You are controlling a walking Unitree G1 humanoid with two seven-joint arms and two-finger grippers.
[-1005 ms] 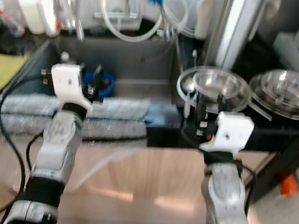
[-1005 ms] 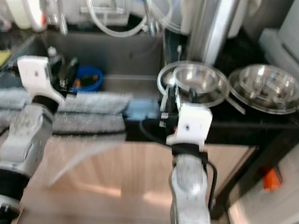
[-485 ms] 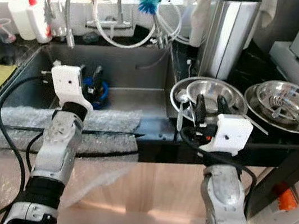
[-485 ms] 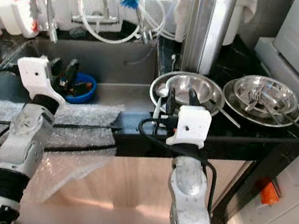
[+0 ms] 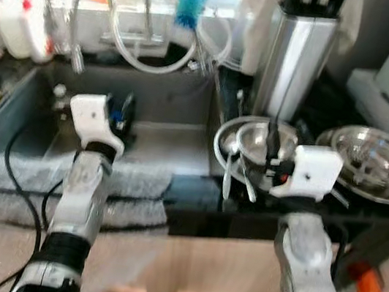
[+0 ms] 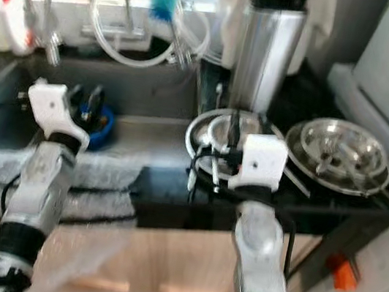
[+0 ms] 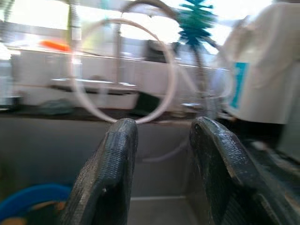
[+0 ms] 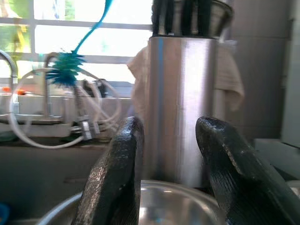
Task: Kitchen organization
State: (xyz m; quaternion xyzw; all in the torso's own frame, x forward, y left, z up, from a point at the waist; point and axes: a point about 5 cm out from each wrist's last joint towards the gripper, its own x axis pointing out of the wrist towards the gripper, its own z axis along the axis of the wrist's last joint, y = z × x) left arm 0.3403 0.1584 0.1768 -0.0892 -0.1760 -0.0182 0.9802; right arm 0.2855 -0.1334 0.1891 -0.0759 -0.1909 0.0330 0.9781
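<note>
Right end effector (image 8: 168, 178) gapes over steel bowl (image 5: 278, 139); no legible writing.

- Your head views are smeared by blur, so the utensils (image 5: 238, 175) lying by the steel bowl (image 5: 273, 140) can't be told apart.
- The contents of the right-hand steel dish (image 5: 378, 156) are too soft to identify.
- The blue tub (image 6: 99, 120) in the sink (image 5: 164, 104) sits mostly behind your left gripper (image 6: 83, 99).
- The bottles (image 5: 15, 14) at the window are washed out by glare.
- The tall steel holder (image 8: 180, 103) has its rim in view, showing the black handles it carries.
</note>
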